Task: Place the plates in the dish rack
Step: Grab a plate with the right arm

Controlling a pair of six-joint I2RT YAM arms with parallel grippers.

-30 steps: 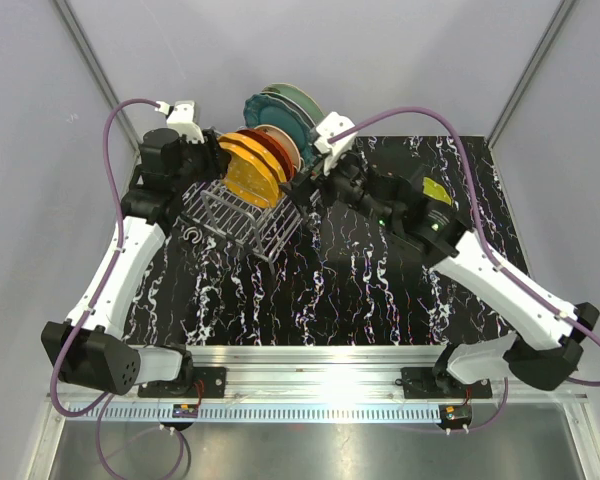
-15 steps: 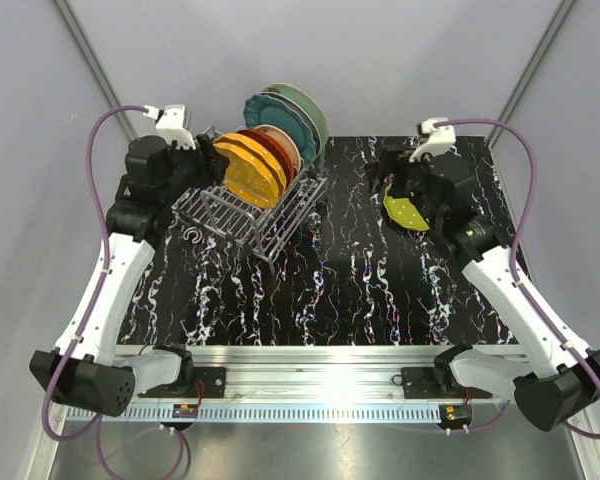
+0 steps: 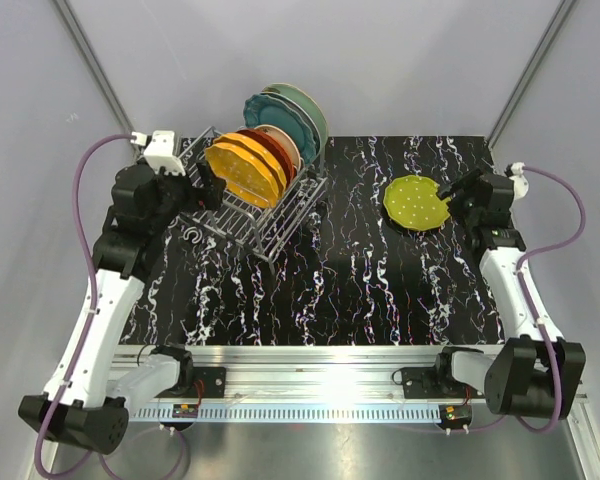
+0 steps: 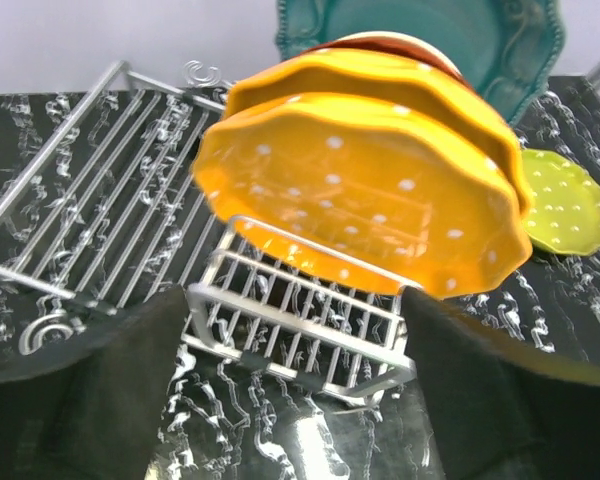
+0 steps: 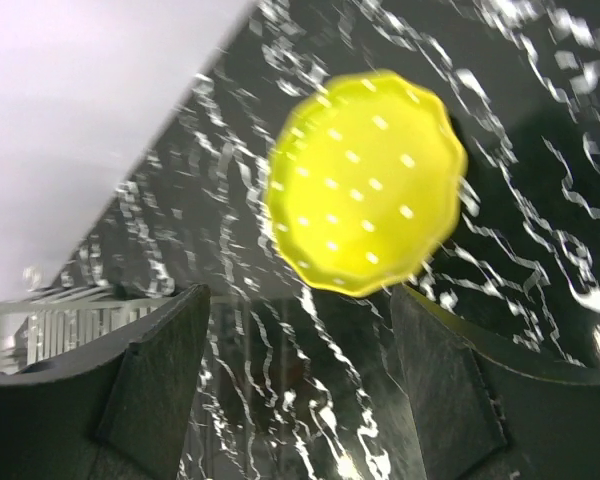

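Observation:
The dish rack stands at the back left with plates upright in it: two dotted orange-yellow plates in front, then a red-orange one, dark teal and mint green behind. My left gripper is open just left of the orange-yellow plates, holding nothing, its fingers either side of the rack's low frame. A dotted lime green plate lies flat on the table at the right. My right gripper is open beside its right edge, with the plate ahead of the open jaws.
The black marbled table stretches from the rack to the near rail. Grey walls close the back and sides. A small metal curl of the rack sits at its left foot. The rack's flat barred part lies left of the plates.
My right arm has swung away from the rack to the far right, uncovering the lime green plate. My left gripper has opened and drawn back left from the orange-yellow plates.

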